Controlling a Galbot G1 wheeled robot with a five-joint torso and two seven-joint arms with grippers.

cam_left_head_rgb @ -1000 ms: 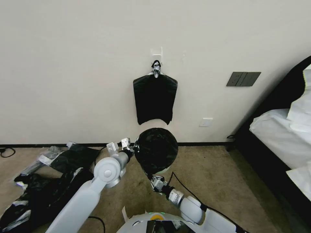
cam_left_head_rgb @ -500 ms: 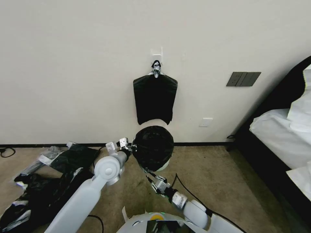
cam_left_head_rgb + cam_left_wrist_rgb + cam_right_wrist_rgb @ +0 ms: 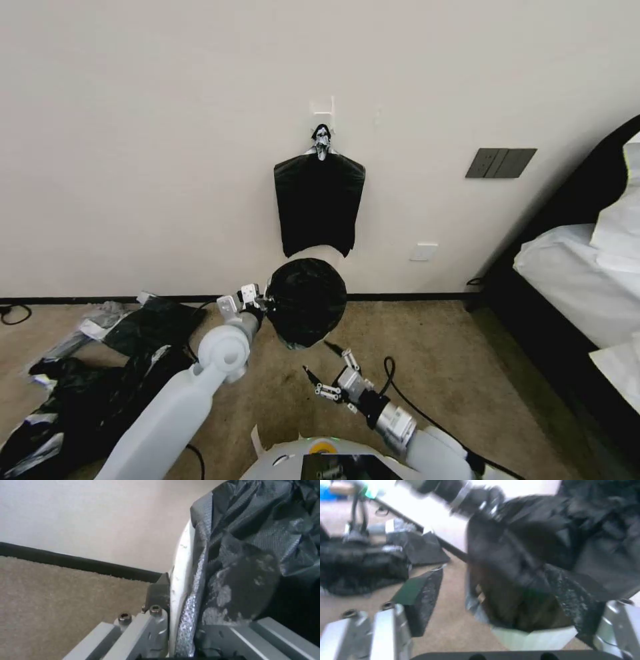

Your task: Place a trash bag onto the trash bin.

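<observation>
While I hold the rig at the wall, my notes run as follows.

Bin: I see the trash bin (image 3: 325,253) standing on the carpet against the wall, below a black bundle (image 3: 319,208) that hangs from a hook.

Bag: I see the trash bag (image 3: 305,301) draped over the bin's mouth and down its near side, with white wall bare at the base in my right wrist view.

Left hand: my left hand (image 3: 259,301) sits at the bin's left rim; in the left wrist view one finger (image 3: 159,597) lies outside the white wall and the other presses the bag inside, so I read it as clamped on bag and rim together.

Right hand: my right hand (image 3: 332,369) hangs spread and empty, near the bin on the robot's side, apart from it.

Key relation: I judge the bin lies forward and slightly left of the right hand; the left hand is the nearer one.

Elsewhere: I see a heap of black sheets (image 3: 87,393) on the floor, well to the left.
</observation>
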